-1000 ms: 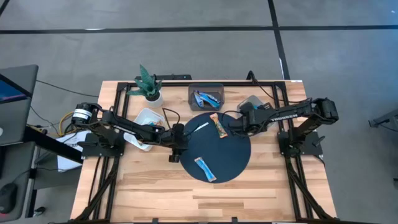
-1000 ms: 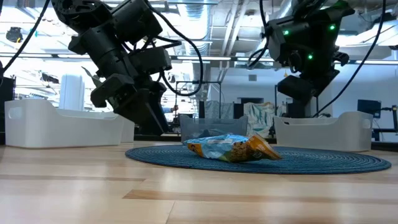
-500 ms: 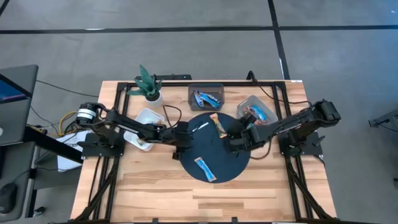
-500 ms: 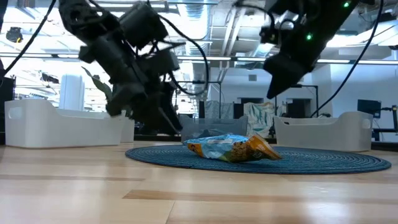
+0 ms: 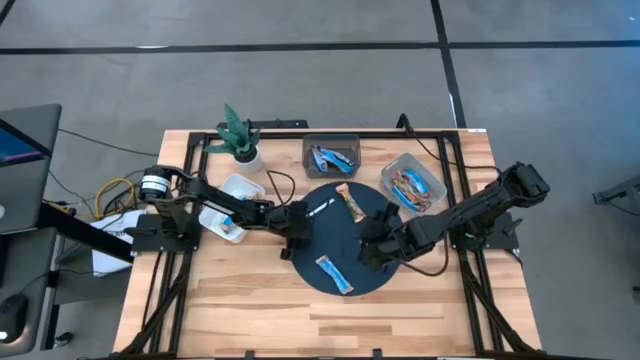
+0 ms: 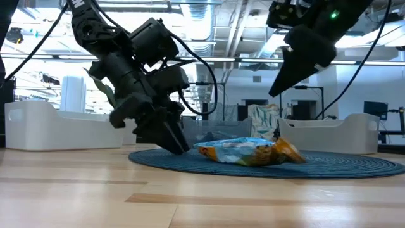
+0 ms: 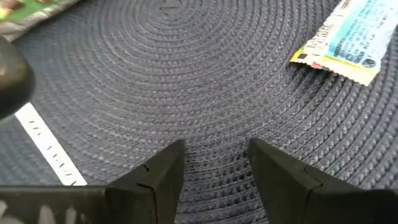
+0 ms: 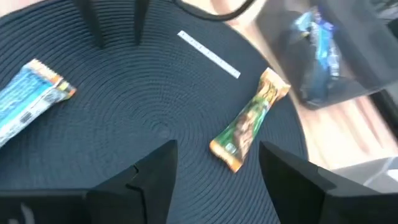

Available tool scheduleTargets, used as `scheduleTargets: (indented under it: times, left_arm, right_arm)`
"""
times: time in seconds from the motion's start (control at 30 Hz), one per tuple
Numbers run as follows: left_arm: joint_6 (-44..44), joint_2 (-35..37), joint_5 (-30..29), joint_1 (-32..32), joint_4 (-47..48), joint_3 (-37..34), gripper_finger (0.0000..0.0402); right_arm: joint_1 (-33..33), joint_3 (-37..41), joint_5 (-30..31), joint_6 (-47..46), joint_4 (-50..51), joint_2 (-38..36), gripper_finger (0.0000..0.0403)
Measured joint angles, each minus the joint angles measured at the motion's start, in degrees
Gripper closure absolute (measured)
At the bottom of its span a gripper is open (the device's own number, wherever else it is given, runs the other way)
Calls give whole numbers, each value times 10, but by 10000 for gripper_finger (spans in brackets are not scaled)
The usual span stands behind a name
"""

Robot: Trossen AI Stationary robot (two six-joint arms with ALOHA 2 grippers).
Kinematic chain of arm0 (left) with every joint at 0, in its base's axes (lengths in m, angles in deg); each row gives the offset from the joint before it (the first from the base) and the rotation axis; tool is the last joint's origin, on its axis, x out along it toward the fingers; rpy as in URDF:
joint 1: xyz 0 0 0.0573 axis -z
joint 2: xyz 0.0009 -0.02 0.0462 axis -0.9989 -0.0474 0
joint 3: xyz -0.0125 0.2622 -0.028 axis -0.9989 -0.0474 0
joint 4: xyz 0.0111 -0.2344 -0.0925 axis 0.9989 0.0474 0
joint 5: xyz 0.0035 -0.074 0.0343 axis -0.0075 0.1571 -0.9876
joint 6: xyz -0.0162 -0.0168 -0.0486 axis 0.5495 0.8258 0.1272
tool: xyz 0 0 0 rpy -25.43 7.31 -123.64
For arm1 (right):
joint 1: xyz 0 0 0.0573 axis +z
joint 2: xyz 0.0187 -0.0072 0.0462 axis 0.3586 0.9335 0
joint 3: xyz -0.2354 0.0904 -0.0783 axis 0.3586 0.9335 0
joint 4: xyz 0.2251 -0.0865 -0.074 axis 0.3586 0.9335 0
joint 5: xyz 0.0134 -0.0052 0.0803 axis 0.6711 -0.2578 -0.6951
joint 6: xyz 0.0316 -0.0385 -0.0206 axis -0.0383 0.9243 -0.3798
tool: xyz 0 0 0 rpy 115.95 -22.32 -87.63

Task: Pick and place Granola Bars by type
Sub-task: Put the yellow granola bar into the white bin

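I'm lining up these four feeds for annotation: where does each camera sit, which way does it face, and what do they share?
High view: above the table, facing straight down; both arms, round mat.
Low view: table height, looking level across; left gripper reaching down to the mat, right arm above.
Left wrist view: facing the mat past its own open fingers.
Right wrist view: facing the mat past its own open fingers.
Shared: the blue bar.
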Motion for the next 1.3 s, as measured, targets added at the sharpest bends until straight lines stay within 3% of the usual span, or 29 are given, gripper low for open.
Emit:
scheduleTargets:
  times: [0.37, 0.63, 0.8, 1.0, 1.17, 1.3]
  left_arm:
    - [33, 10, 34, 24, 73, 0, 223]
    - [6, 95, 11, 48, 134, -9, 223]
    - [-38, 132, -55, 53, 111, -6, 223]
    - [-95, 128, -61, 48, 47, -6, 223]
    - [-153, 129, -63, 24, -5, -6, 223]
    - [-219, 129, -21, -5, -44, -5, 223]
  right_arm:
    - [38, 0, -7, -2, -6, 0, 205]
    - [37, 0, -7, -2, -7, 0, 218]
    - [34, 14, -10, 11, -46, 16, 224]
    - [21, 34, -58, 84, -138, 74, 227]
    - [-8, 33, -111, 92, -168, 114, 228]
    - [-31, 33, -155, 92, -172, 133, 227]
